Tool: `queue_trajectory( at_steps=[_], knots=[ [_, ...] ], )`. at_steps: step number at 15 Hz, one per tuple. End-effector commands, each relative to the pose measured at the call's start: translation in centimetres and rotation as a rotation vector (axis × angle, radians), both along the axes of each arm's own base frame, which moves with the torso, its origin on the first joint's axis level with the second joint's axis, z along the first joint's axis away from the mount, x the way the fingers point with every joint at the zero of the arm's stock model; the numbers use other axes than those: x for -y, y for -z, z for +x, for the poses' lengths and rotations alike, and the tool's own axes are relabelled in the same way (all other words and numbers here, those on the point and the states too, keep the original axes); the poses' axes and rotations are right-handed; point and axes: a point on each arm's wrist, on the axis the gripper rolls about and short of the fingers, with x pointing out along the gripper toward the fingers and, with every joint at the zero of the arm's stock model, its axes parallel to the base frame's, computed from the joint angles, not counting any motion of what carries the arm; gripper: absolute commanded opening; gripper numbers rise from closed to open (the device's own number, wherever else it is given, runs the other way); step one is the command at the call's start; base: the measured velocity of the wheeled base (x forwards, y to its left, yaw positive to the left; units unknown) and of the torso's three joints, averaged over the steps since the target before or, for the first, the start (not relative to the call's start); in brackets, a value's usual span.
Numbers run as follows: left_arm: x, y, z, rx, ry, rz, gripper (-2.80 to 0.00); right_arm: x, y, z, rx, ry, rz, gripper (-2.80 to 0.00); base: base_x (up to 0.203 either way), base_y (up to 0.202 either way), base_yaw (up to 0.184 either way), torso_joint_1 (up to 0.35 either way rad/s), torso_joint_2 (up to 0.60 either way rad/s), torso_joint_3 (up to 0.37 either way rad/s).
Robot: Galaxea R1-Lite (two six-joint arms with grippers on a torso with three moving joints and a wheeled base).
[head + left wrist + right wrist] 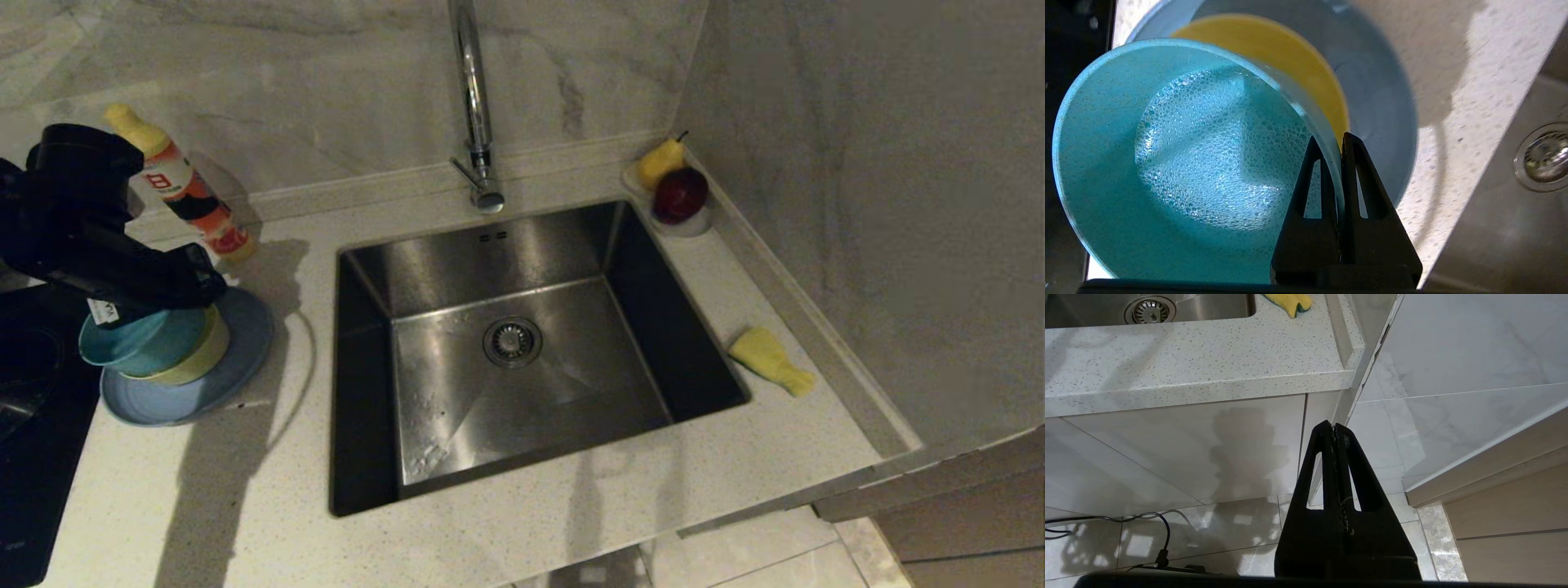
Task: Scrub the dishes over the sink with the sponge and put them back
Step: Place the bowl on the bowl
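Speckled white countertop (522, 523) is surrounding the steel sink (522, 359), with the chrome tap (473, 98) standing at 12 o'clock from the drain. At 9 o'clock from the sink the dishes are sitting in one stack: the light-blue plate (237, 359) is lying at the bottom, the yellow bowl (200, 359) is resting on it, and the teal bowl (139, 343) is sitting tilted in the yellow one. The left gripper (1340, 141) is pinching the rim of the teal bowl (1180, 163), one finger inside and one outside, almost fully closed on the thin wall. Foam is covering the inside of this bowl. The sponge (771, 361) is lying on the counter at 3 o'clock from the sink, well apart from the left gripper. The right gripper (1334, 426) is hanging below the counter edge, its fingers pressed together and holding nothing.
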Motion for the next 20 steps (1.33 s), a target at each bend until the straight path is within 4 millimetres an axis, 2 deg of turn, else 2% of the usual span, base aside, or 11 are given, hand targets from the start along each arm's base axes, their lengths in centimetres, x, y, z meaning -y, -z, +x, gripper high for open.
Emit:
queue_trajectory(
  at_steps=[1,6,11,12,17,20],
  knots=[
    [0.0,0.2,-0.2,-0.012,-0.002,-0.001,-2.8,0.0,0.0,0.0,-0.001,0.0,-0.001,-2.8,0.0,0.0,0.0,0.0,0.0,0.0],
    [0.0,0.3,-0.4,-0.02,-0.001,0.005,-2.8,0.0,0.0,0.0,-0.001,-0.001,-0.001,-2.8,0.0,0.0,0.0,0.0,0.0,0.0],
    [-0.2,0.9,0.3,-0.037,-0.01,0.031,-2.8,0.0,0.0,0.0,-0.001,-0.001,-0.001,-2.8,0.0,0.0,0.0,0.0,0.0,0.0],
    [-0.3,0.6,0.6,-0.013,-0.01,0.034,0.0,0.0,0.0,0.0,-0.001,0.001,-0.001,-2.8,0.0,0.0,0.0,0.0,0.0,0.0],
    [-0.3,-1.1,1.0,0.08,-0.016,0.037,0.0,0.0,0.0,0.0,-0.001,-0.001,-0.001,-2.8,0.0,0.0,0.0,0.0,0.0,0.0],
    [0.0,-3.8,-0.2,0.142,-0.02,0.033,0.0,0.0,0.0,0.0,-0.001,-0.001,-0.001,-2.8,0.0,0.0,0.0,0.0,0.0,0.0]
  ],
)
